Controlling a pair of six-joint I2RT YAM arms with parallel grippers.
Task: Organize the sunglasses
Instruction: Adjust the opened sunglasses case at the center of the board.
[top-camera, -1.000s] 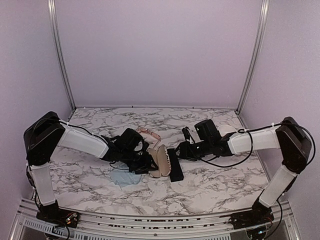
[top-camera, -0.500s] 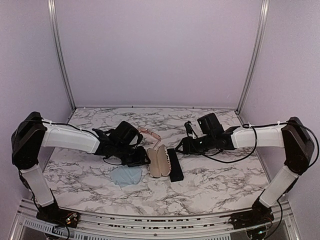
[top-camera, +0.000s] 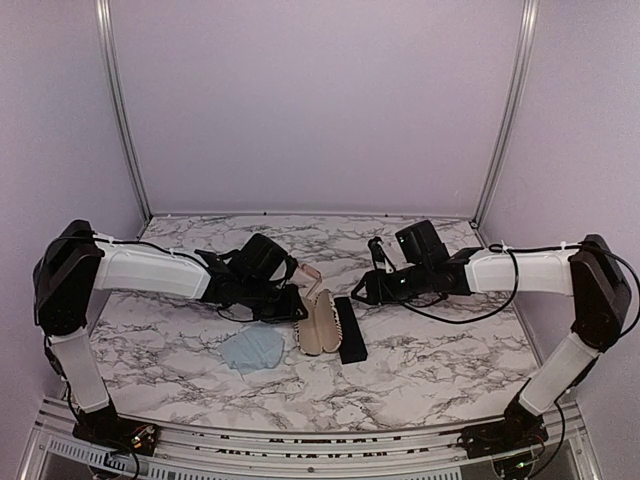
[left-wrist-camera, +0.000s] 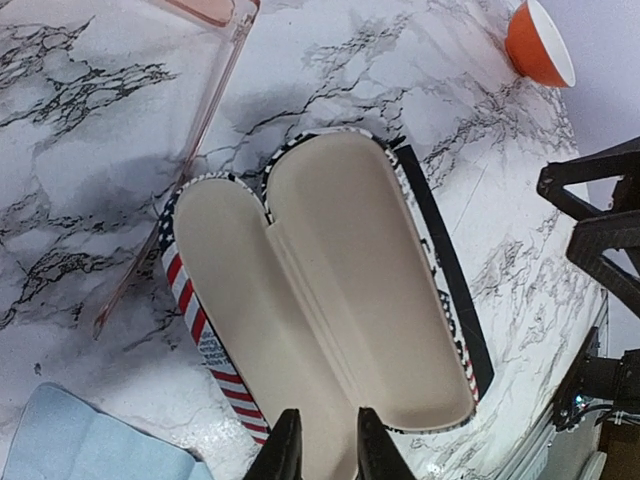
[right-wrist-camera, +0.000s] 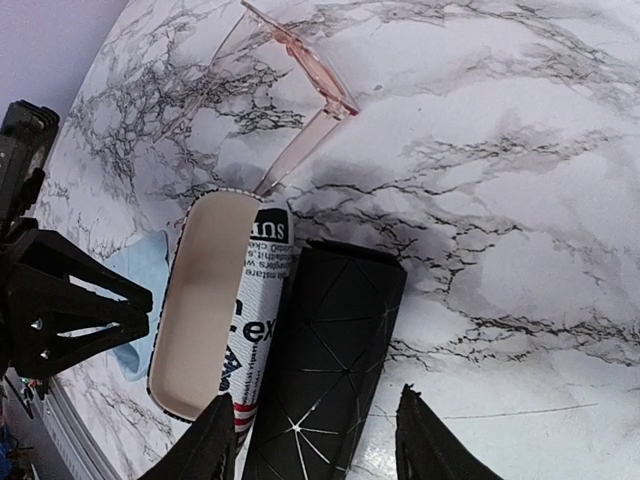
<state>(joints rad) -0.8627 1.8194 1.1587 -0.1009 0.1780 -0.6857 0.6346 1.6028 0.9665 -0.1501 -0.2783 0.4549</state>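
One pair of sunglasses (top-camera: 305, 272) with a pale pink translucent frame lies unfolded on the marble, behind the cases; it also shows in the wrist views (left-wrist-camera: 213, 12) (right-wrist-camera: 300, 60). The stars-and-stripes case (left-wrist-camera: 330, 290) lies open next to it, its cream lining bare. My left gripper (left-wrist-camera: 325, 455) hovers at that case's near end, its jaws a narrow gap apart with only lining seen between them. My right gripper (right-wrist-camera: 320, 440) stands half open over the black case (right-wrist-camera: 325, 370), one finger on each side of it.
A light blue cloth (top-camera: 252, 350) lies left of the open case (top-camera: 320, 322). The black case (top-camera: 350, 330) lies against that case's right side. An orange cup (left-wrist-camera: 538, 42) stands upright farther back. Purple walls enclose the table.
My left gripper has shifted back toward the open case's end, and its jaws have narrowed. The right gripper has drawn slightly back and opened a little wider.
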